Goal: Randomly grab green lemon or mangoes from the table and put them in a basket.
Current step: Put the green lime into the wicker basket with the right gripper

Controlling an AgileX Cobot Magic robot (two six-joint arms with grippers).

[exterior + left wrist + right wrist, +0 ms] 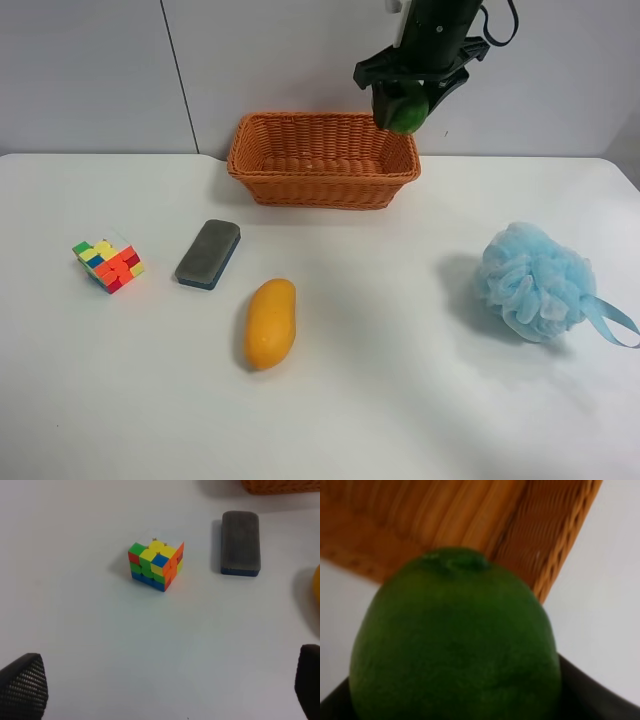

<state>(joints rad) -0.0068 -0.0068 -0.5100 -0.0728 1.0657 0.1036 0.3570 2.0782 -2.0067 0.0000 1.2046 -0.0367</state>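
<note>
**Right pincer [408, 100] holds the green lemon [408, 112] over the basket [320, 190]**

I see my right pincer closed around the green lemon, gripping it from both sides. In the right wrist view the fruit hangs above one corner of the wicker basket. My left pincer [165, 690] is spread wide with nothing in it, above the white table [400, 400] near a coloured cube [156, 565] and a grey block [240, 542]. The mango [271, 322] lies on the table, near the block and well apart from the basket. A blue bath pouf [535, 282] sits off to the high view's right
</note>
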